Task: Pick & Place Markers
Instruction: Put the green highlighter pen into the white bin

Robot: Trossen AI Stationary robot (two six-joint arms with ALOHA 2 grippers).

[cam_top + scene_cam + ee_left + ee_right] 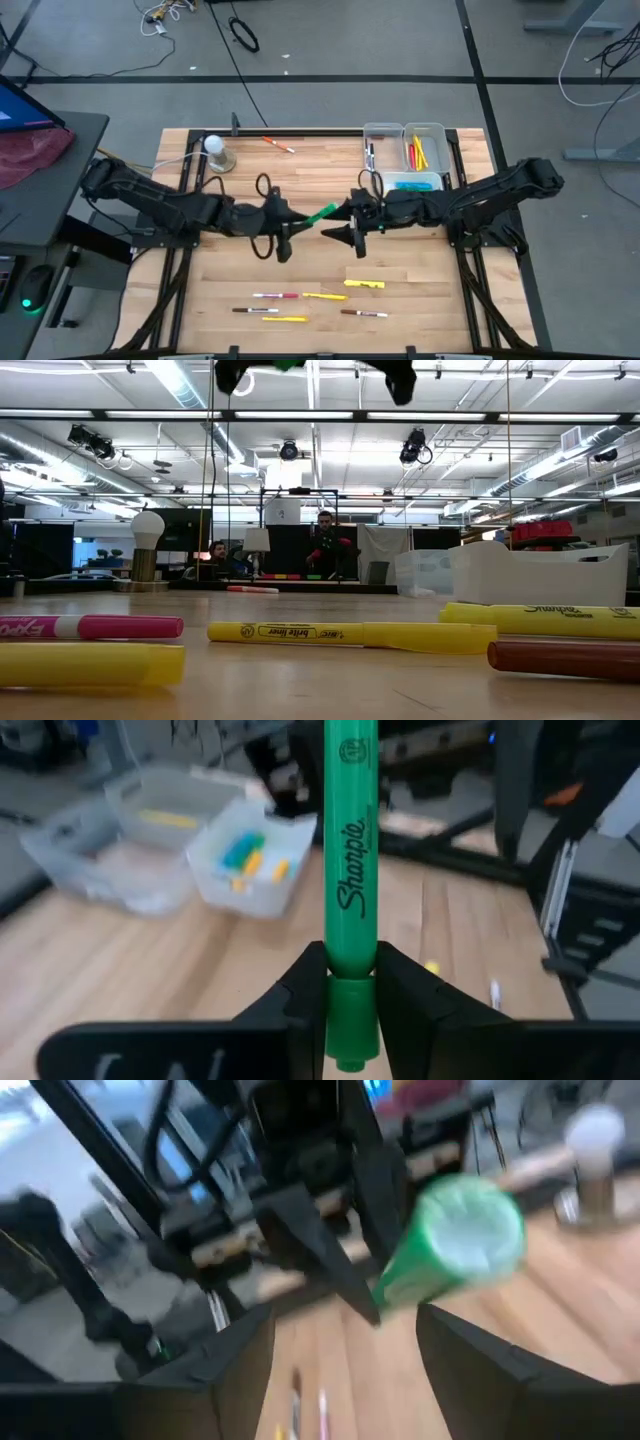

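Clear bins [405, 150] hold yellow, cyan markers [417, 155]; left claw [290, 226] grips green highlighter [320, 214].

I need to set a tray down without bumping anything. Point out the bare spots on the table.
Bare wood lies right of the loose markers, toward the table's right edge, and left of them toward the front left corner. The middle is crowded: the left gripper holds a green marker toward the right gripper. The bins fill the back right.

Yellow highlighter [350, 634] lying centre frame, pink marker [90, 626] at lower left, brown marker [565, 658] lower right, clear bins [540, 574] at right, white ball [148, 526] left.
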